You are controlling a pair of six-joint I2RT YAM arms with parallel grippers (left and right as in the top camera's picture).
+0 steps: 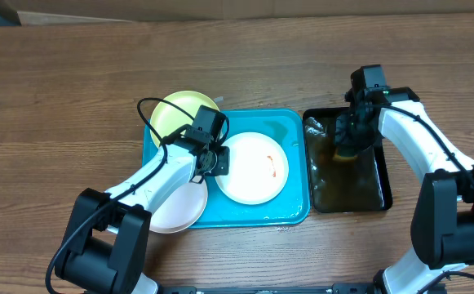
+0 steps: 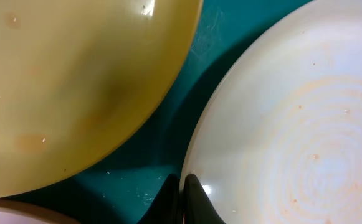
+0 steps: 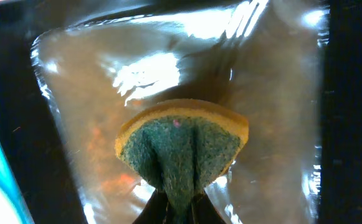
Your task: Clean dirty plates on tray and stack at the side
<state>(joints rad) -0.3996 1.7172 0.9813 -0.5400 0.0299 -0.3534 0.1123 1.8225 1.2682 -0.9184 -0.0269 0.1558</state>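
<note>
A white plate (image 1: 257, 167) with an orange-red smear lies on the turquoise tray (image 1: 295, 131). My left gripper (image 1: 217, 160) is shut on its left rim; in the left wrist view the fingertips (image 2: 183, 186) pinch the rim of this plate (image 2: 305, 124) above the tray floor (image 2: 137, 180). The lime-green plate (image 1: 179, 114) rests at the tray's far left corner and also shows in the left wrist view (image 2: 75, 81). A second white plate (image 1: 175, 211) lies at the tray's near left edge. My right gripper (image 1: 348, 140) is shut on a yellow-green sponge (image 3: 181, 143).
The narrow black tray (image 1: 379, 192) stands right of the turquoise tray and holds brownish water (image 3: 93, 143). The sponge hangs over it. Bare wooden table (image 1: 57, 98) lies to the left and behind.
</note>
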